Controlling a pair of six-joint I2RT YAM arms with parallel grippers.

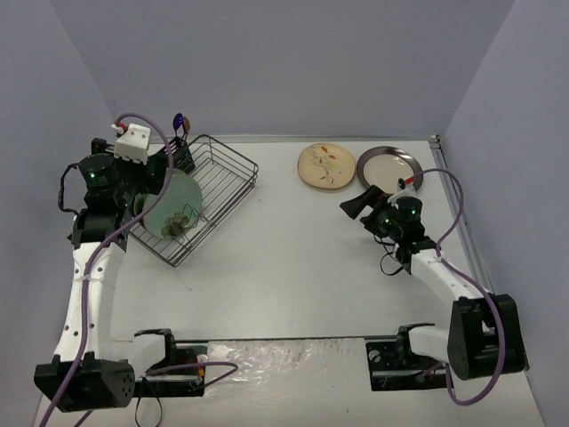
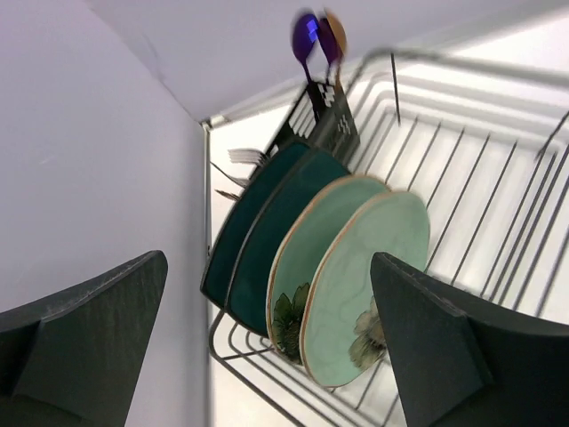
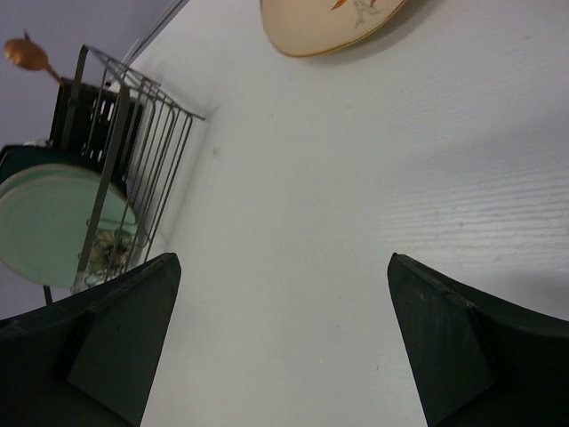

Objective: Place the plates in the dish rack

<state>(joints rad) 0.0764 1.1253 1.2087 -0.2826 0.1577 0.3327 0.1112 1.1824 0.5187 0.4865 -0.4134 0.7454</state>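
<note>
1. Table point(image 1: 284, 276), white, fills most of the top view, with pale walls around it.
2. Black wire dish rack point(image 1: 222, 178) sits on the table at the upper left of the top view, turned at a slant.
3. Left gripper point(image 2: 267, 258) hangs over the rack at the upper left of the top view. Its two fingers point(image 2: 89, 329) are spread wide, and it holds nothing.
4. Right gripper point(image 3: 283, 258) is at the middle right of the top view, above bare table. It is also spread wide and holds nothing.
5. Four plates stand on edge in a row inside the rack. In the left wrist view, the two dark teal plates point(image 2: 258, 231) are on the left. The two mint-green plates point(image 2: 369, 276) are just beside them on the right, with flowers near their bottom edges.
6. Cream flowered plate point(image 1: 326, 165) and silver plate point(image 1: 389, 167) lie flat on the table at the upper right of the top view. They are just beside each other and well apart from the rack.
7. Dark cutlery holder point(image 2: 324, 107) sits in a corner of the rack, behind the teal plates.
8. Purple spoon point(image 2: 309, 36) and orange spoon point(image 2: 333, 31) stick up out of the holder.
</note>
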